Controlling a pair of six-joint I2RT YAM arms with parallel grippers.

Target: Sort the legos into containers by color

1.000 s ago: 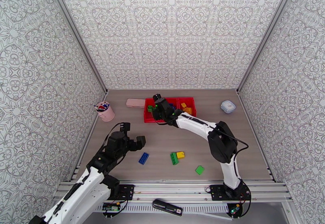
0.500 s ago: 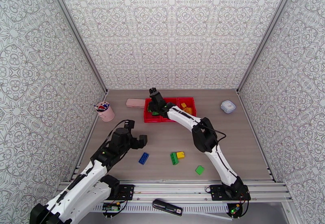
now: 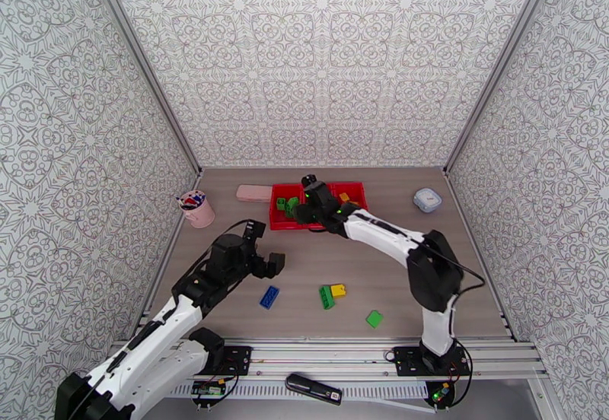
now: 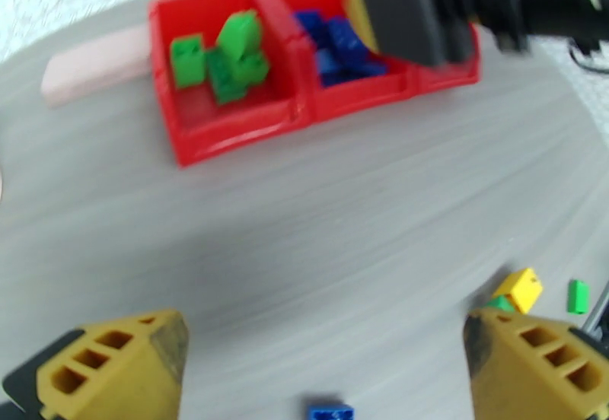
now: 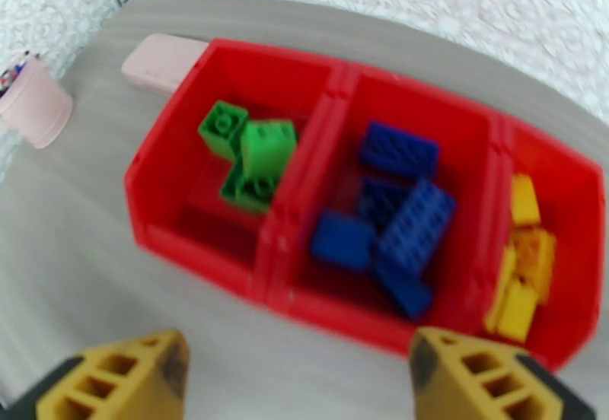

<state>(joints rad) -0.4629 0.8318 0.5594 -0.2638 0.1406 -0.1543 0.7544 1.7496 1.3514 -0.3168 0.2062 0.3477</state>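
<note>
The three joined red containers stand at the back middle of the table. Their left bin holds green legos, the middle one blue legos, the right one yellow legos. My right gripper hovers open and empty at their near edge, its fingers low in the wrist view. Loose on the table lie a blue lego, a green lego touching a yellow lego, and a green square lego. My left gripper hangs open, just behind the blue lego.
A pink cup stands at the left wall and a flat pink box lies left of the containers. A small white round box sits at the back right. A black object rests on the front rail.
My right gripper has drawn back from over the left bin toward the containers' near edge. My left gripper has moved forward and right, behind the loose blue lego.
</note>
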